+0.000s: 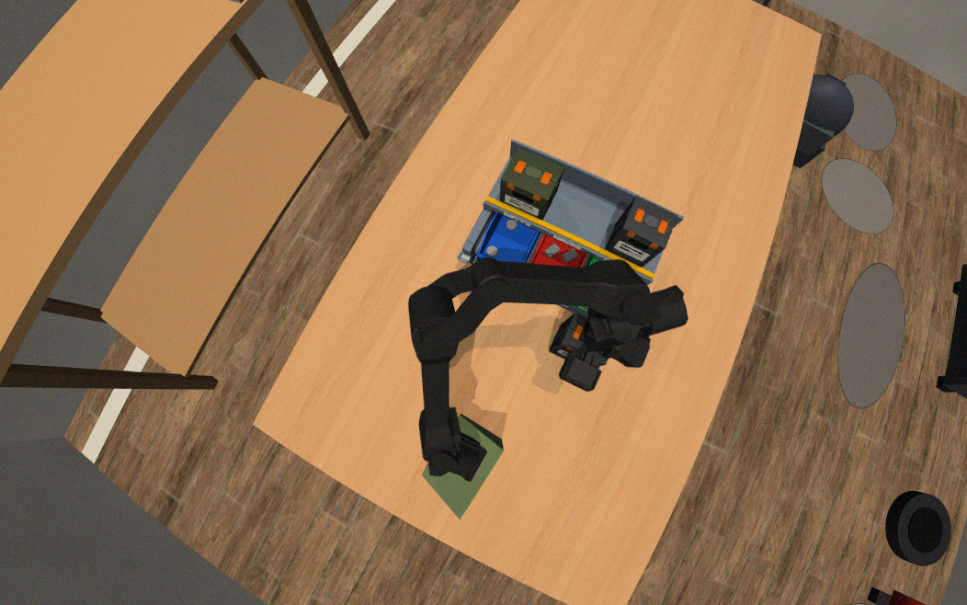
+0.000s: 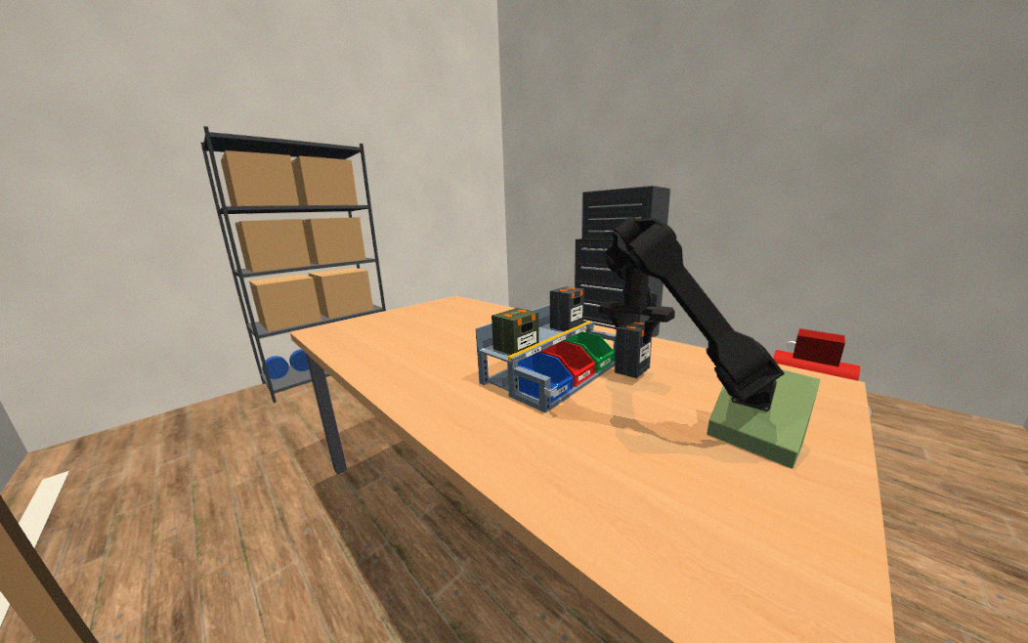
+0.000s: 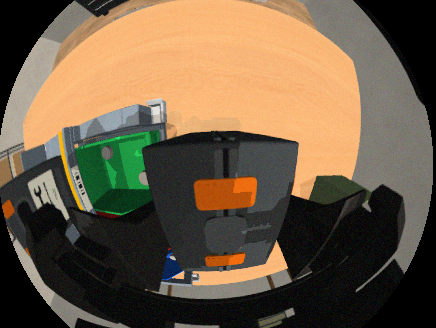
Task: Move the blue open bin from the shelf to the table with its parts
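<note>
The blue open bin (image 1: pixel 507 240) (image 2: pixel 539 371) sits on the lower level of the small grey shelf (image 1: pixel 585 203) (image 2: pixel 485 358), at its left end, with small grey parts in it. A red bin (image 1: pixel 560 251) (image 2: pixel 572 359) and a green bin (image 2: pixel 595 347) (image 3: pixel 113 172) sit beside it. My gripper (image 1: pixel 597 344) (image 2: pixel 635 320) (image 3: pixel 219 193) is off the shelf's right end, by the green bin, far from the blue bin. It is shut on a dark grey case with orange latches (image 1: pixel 570 340) (image 2: pixel 632 350) (image 3: pixel 222 172), held upright at table level.
An olive case (image 1: pixel 528 184) (image 2: pixel 515 329) and another dark case (image 1: pixel 642 232) (image 2: pixel 567 305) stand on the shelf's upper level. My arm's base sits on a green pad (image 1: pixel 463 493) (image 2: pixel 781 428). The wooden table (image 1: pixel 606 85) (image 2: pixel 606 515) extends all round.
</note>
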### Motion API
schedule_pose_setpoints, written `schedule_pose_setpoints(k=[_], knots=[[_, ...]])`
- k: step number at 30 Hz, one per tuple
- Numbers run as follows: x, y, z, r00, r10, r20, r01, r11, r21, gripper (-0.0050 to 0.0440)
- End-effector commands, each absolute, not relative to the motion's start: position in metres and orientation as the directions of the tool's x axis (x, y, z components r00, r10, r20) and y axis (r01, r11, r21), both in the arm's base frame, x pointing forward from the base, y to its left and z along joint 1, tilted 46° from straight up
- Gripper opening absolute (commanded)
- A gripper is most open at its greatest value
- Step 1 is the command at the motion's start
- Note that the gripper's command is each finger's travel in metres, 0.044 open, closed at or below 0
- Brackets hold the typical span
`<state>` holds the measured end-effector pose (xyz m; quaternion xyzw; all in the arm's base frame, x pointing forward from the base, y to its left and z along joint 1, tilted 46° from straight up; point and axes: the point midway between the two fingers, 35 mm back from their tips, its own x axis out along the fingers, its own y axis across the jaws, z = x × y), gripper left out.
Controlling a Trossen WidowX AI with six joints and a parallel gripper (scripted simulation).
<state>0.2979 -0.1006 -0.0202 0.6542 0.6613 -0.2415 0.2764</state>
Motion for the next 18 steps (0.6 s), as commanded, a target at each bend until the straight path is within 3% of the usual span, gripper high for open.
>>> schedule_pose_setpoints(k=[1, 18], knots=[[0.3029, -0.1082, -0.0116, 0.038, 0.716, -0.697, 0.997, 0.016, 0.072, 0.0000], [0.3028, -0.1081, -0.0117, 0.039, 0.716, -0.697, 0.997, 0.016, 0.072, 0.0000]])
